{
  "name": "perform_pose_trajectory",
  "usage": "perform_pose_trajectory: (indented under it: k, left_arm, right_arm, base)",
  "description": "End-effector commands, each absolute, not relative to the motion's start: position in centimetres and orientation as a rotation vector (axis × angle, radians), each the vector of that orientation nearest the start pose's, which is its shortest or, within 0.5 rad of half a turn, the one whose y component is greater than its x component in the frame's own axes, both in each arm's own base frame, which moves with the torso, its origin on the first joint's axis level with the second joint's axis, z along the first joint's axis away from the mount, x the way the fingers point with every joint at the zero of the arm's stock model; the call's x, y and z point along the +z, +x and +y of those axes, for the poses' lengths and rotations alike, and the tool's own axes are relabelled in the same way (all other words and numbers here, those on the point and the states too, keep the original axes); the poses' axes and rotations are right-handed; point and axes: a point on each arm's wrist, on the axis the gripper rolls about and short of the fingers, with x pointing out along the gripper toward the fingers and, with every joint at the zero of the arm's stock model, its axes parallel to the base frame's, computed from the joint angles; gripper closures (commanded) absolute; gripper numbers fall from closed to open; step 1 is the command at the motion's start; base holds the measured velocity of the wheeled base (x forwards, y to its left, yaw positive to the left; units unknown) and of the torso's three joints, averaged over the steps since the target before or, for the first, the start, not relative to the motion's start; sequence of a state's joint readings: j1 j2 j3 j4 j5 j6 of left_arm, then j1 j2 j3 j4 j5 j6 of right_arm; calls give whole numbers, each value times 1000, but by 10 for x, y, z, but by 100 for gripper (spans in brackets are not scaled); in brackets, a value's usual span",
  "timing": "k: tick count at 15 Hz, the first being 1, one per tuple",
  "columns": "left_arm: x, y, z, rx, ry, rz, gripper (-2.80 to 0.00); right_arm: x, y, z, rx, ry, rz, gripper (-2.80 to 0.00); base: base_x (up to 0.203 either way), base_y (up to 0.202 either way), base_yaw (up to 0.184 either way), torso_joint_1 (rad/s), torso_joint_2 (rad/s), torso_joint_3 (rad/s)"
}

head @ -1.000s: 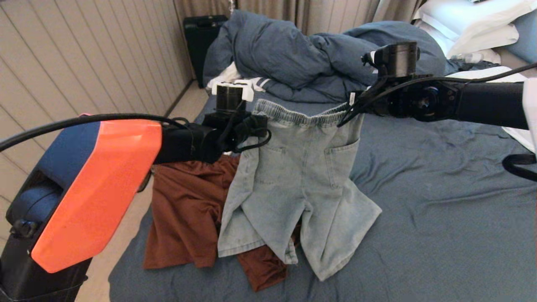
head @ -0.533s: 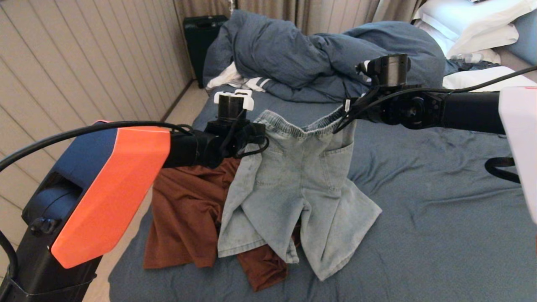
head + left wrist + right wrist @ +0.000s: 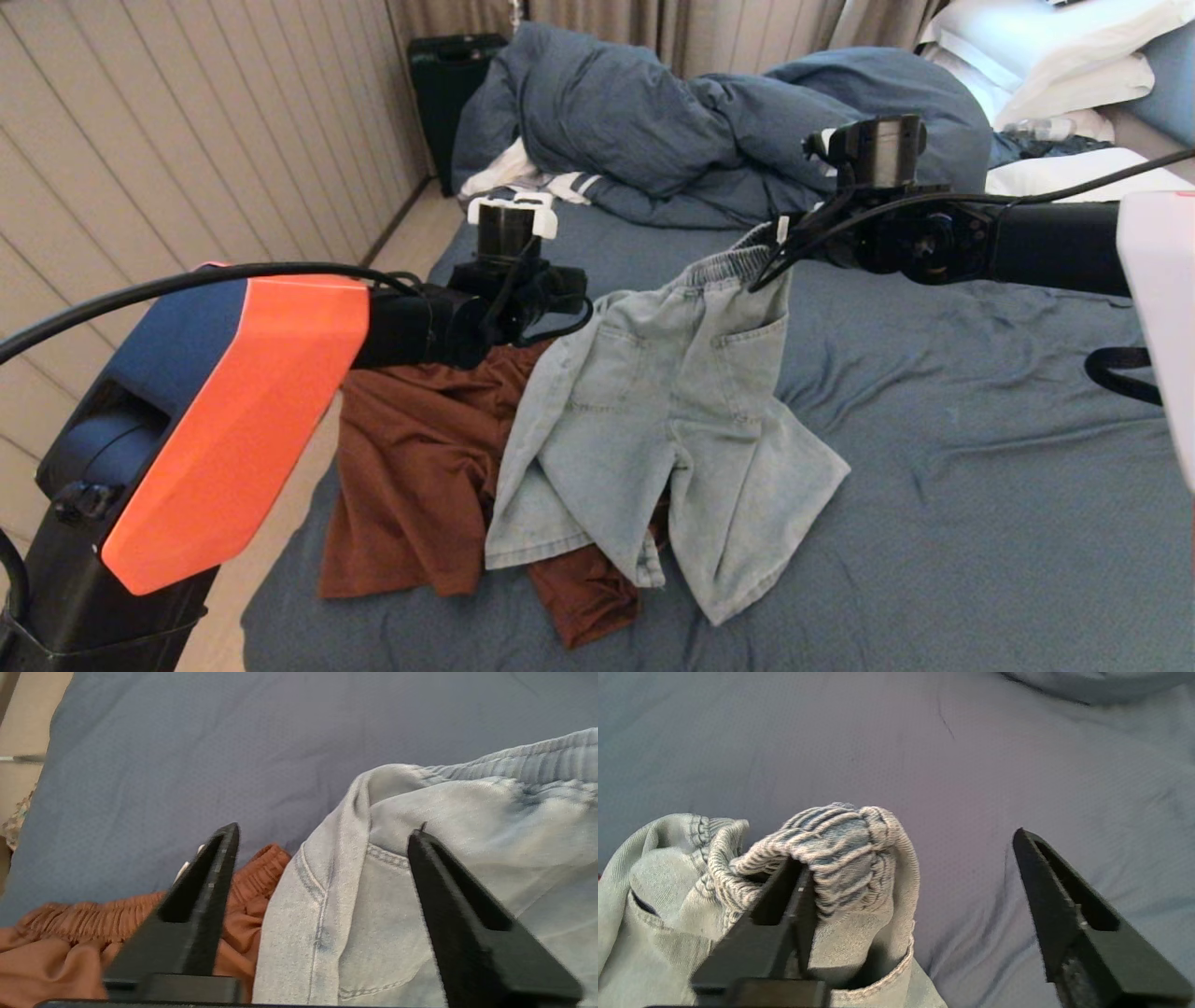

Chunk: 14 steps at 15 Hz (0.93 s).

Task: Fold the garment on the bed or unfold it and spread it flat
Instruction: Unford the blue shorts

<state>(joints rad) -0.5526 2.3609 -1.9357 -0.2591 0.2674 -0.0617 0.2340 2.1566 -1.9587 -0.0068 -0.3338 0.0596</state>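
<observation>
- Left end effector (image 3: 322, 833) spread wide above the corner of light denim shorts (image 3: 653, 420), gripping nothing; black fingers (image 3: 201, 891) apart over cloth.
- Right end effector (image 3: 910, 858) likewise parted, elastic waistband (image 3: 840, 844) draped over one finger, not pinched.
- Stretching across the whole scene, the bed (image 3: 980, 467) with wrinkled slate-blue sheet; bunched blue duvet (image 3: 672, 121) and white pillows (image 3: 1046, 56) at the far end.
- Lying on the sheet near the bed's left edge, rust-brown garment (image 3: 420, 467), partly under the shorts.
- Shorts legs resting on the bed, waistband raised at the right arm.
</observation>
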Motion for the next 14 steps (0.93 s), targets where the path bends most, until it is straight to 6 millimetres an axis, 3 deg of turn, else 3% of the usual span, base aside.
perform_pose_trajectory:
  k: [1,8,14]
  left_arm:
    - [199,430,-257,-247,-1,139,-280]
    - [200,430,-257,-237,-8,126,-280]
    - [199,430,-257,-234,-20,126,-280]
  right_arm:
    - [273,442,93,-118,12,158,-280]
    - [274,442,94,-76,31,151,-280]
    - [283,442,89,-49,345,81,-280]
  base:
    - [0,0,0,0,0,0]
    - [0,0,0,0,0,0]
    - [0,0,0,0,0,0]
